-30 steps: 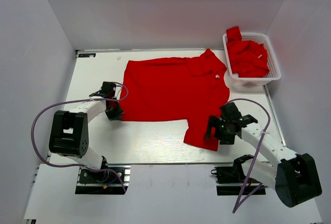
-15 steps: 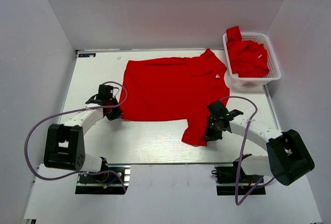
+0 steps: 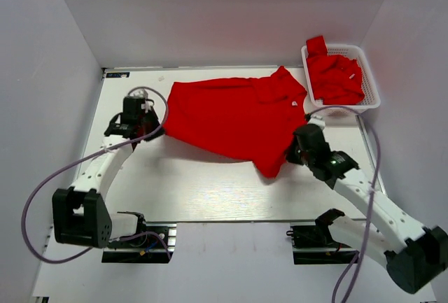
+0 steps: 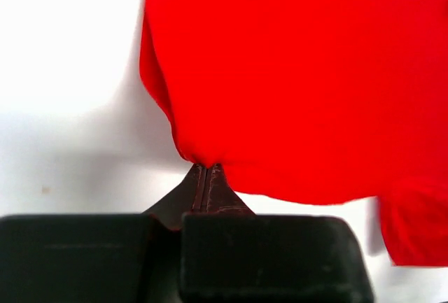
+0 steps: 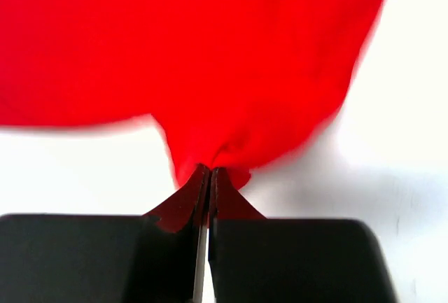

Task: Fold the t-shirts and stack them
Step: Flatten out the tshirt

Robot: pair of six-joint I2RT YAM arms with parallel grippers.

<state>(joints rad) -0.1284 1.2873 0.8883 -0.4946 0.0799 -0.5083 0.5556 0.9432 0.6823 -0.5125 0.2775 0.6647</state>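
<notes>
Red t-shirt (image 3: pixel 231 114) cloth is pinched in both grippers. The right gripper (image 5: pixel 208 174) has its jaws fully closed on the shirt's near right corner, fabric bunched at the tips, arm stretched forward and inward from its base. The left gripper (image 4: pixel 205 170) is clamped the same way on the near left corner, arm reaching up the left side. The shirt spreads across the white table (image 3: pixel 196 184), near edge raised with shadow under it. At far right, a white basket (image 3: pixel 371 103) holds more red shirts (image 3: pixel 336 79).

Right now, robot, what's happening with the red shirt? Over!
Left fingers shut on shirt, near left corner. Right fingers shut on near right corner. Basket sits far right, clear of path.
</notes>
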